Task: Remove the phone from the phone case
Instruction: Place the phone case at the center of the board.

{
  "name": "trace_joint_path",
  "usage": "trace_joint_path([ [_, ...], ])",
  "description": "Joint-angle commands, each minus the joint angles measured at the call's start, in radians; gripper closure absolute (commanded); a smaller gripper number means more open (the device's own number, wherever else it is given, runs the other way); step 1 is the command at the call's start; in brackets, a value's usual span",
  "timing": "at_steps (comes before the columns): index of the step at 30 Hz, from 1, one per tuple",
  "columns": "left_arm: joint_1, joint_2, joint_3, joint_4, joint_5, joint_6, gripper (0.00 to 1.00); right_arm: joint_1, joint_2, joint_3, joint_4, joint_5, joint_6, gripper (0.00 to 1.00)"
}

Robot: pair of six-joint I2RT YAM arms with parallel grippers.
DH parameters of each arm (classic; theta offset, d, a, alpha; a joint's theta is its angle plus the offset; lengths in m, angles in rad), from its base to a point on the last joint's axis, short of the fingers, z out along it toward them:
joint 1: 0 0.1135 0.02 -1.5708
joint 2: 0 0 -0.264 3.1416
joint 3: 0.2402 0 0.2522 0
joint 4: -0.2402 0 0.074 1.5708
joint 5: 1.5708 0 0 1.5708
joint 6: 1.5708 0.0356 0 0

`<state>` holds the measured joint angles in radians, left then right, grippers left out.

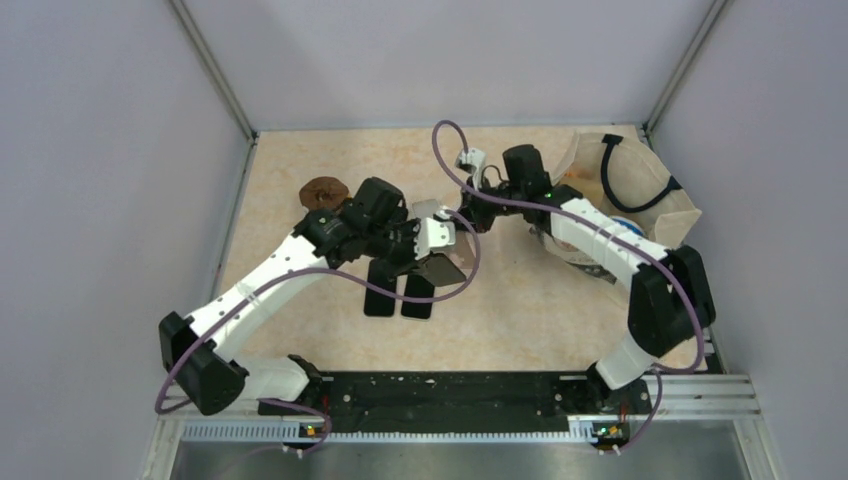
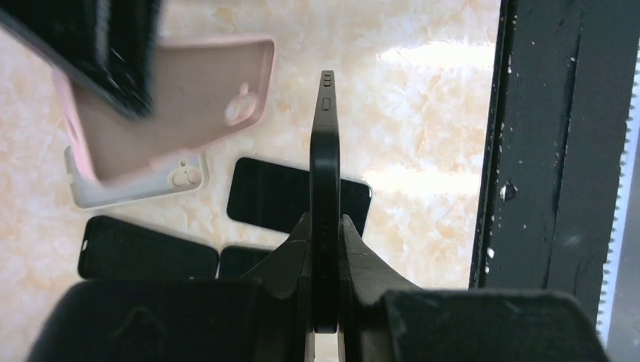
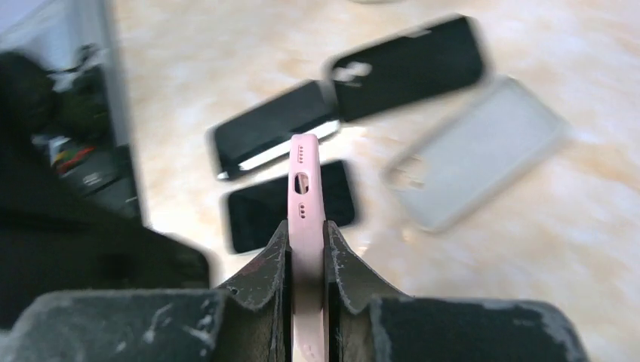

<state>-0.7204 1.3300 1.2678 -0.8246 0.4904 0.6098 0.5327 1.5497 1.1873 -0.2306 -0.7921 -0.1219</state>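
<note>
Wrist cam, left: black phone (image 2: 325, 151) was clamped edge-on by left gripper (image 2: 325, 226), jaws closed on it, apart from pink case (image 2: 181, 105) | Wrist cam, right: pink case was pinched edge-on by right gripper (image 3: 306, 230), jaws closed | Top: both were held side by side over table (image 1: 540, 300).

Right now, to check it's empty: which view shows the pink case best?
Left wrist: pink case seen broadside, camera cutout clear. Right wrist shows only its edge, clamped in the right gripper. Top view: too small.

Overhead camera looks down; close wrist cameras seemingly share the tabletop (image 1: 540, 310).
</note>
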Motion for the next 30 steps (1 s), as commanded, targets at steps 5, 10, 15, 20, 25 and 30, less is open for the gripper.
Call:
trace_joint_path([
  [5, 0.025, -0.182, -0.029, -0.133, 0.047, 0.107, 1.0, -0.137, 0.289, 0.278, -0.129, 0.192, 0.036, 1.0],
  [10, 0.025, -0.227, -0.062, -0.127, 0.043, 0.096, 1.0, -0.157, 0.441, 0.402, -0.186, 0.184, 0.025, 1.0],
  [15, 0.027, -0.237, -0.075, -0.121, 0.039, 0.088, 1.0, -0.194, 0.54, 0.478, -0.219, 0.123, 0.055, 1.0],
  [20, 0.027, -0.232, -0.075, -0.098, 0.038, 0.076, 1.0, -0.223, 0.606, 0.495, -0.218, 0.105, 0.085, 1.0],
  [25, 0.026, -0.216, -0.063, -0.083, 0.044, 0.062, 1.0, -0.245, 0.684, 0.538, -0.219, 0.105, 0.112, 1.0],
  [30, 0.026, -0.21, -0.068, -0.055, 0.04, 0.05, 1.0, -0.25, 0.733, 0.572, -0.214, 0.104, 0.142, 0.85],
])
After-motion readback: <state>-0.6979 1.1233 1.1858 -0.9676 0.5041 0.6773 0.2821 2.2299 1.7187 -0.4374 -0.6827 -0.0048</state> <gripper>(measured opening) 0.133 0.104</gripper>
